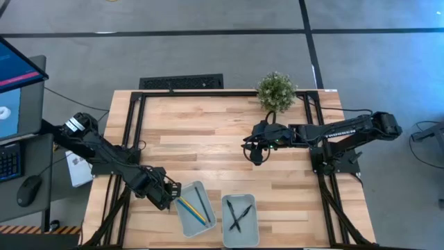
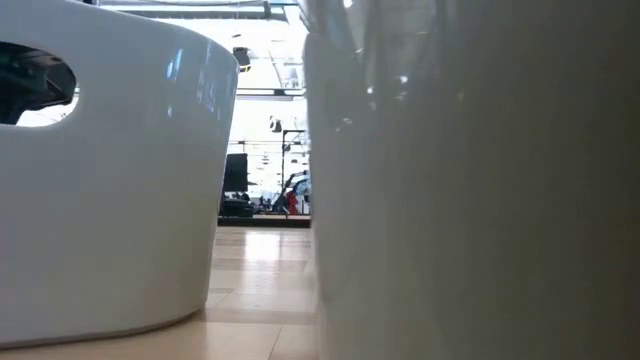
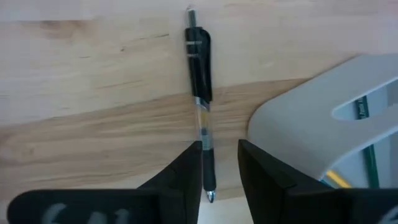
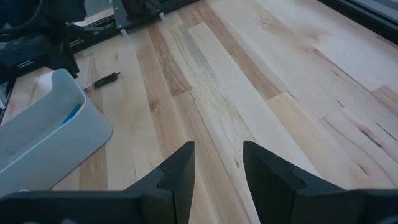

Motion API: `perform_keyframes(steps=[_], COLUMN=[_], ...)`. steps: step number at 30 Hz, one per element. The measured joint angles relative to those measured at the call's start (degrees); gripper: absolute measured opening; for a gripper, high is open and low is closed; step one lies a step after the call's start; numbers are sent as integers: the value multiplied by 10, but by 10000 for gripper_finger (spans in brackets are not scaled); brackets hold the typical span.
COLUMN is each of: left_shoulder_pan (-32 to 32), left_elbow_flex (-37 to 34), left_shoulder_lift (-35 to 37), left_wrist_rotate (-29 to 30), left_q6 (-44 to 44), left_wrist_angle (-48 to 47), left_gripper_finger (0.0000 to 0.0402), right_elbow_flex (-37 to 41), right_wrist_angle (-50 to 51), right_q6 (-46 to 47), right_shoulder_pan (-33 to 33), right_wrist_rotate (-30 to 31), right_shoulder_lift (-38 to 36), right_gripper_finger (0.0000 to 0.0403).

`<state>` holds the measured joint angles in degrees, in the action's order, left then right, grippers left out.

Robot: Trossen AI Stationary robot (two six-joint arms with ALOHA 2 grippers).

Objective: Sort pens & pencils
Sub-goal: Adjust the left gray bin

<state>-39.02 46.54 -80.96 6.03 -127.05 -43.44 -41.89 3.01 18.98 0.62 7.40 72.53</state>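
Observation:
A black pen (image 3: 200, 93) lies flat on the wooden table beside the left grey bin (image 1: 193, 208). My left gripper (image 3: 219, 146) points down over the pen's tip end, open, with one finger on each side of it. The yellow pencil (image 1: 187, 208) and the light blue pencil (image 1: 201, 203) lie in the left bin. Two black pens (image 1: 239, 217) lie crossed in the right grey bin (image 1: 240, 236). My right gripper (image 4: 217, 168) hangs open and holds nothing above the middle of the table. In its wrist view the pen (image 4: 106, 79) shows far off. My left gripper comes from above with its fingers lying across the pen, straddling the grip section near the tip (image 3: 205, 163). I cannot tell whether a finger touches the pen. The pen lies flat on the table.
A small potted plant (image 1: 276, 90) stands at the table's far edge. The black frame rails (image 1: 132, 132) run along the table's sides. In the low view the two bins (image 2: 110, 180) block nearly everything. Bare wood lies between the two arms.

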Motion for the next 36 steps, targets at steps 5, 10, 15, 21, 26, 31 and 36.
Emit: perform_keyframes(steps=[5,10,15,21,26,31,36], left_shoulder_pan=[15,42,69,77,78,78,78], left_elbow_flex=[0,0,3,9,16,17,43], left_shoulder_lift=[-28,-75,-108,-105,-105,-105,-99], left_wrist_rotate=[5,-6,0,18,4,2,8], left_q6=[27,96,157,198,215,217,240], left_wrist_angle=[15,64,140,128,118,118,82], left_gripper_finger=[116,138,165,194,217,251,261], right_elbow_flex=[0,0,0,0,0,0,0], right_wrist_angle=[0,0,0,0,0,0,0], right_q6=[-1,-1,-1,-1,-2,-14,-14], right_shoulder_pan=[-4,-16,-25,-27,-27,-27,-27], right_wrist_rotate=[0,0,0,0,0,0,0], right_shoulder_lift=[0,0,0,0,0,0,0], right_gripper_finger=[157,157,157,157,157,157,157])
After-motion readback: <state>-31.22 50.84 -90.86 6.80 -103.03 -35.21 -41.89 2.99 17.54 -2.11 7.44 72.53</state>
